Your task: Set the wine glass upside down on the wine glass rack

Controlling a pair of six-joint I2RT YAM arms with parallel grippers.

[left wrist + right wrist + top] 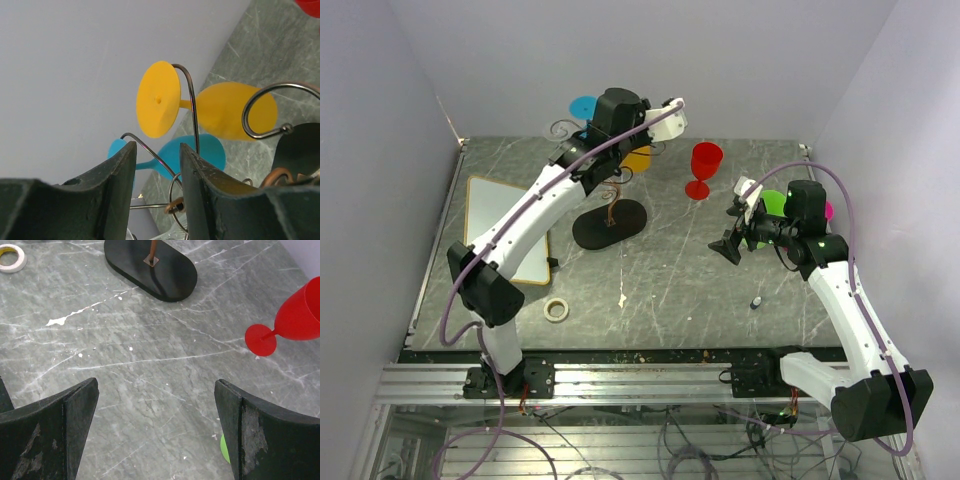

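So, far left on the desk (670, 280) lie a white board (505, 225) and a tape roll (556, 309). Next comes the wine glass rack (620, 225), with the yellow wine glass (230, 112) hanging by its foot from a wire hook and a blue glass (192, 155) hung beside it; the left end effector (157, 146) is just short of them, jaws partly open, gripping nothing. Right of the rack a red glass (705, 165) stands upright, and the right end effector (156, 385) hangs wide open and empty, with a green glass (775, 200) just behind it.
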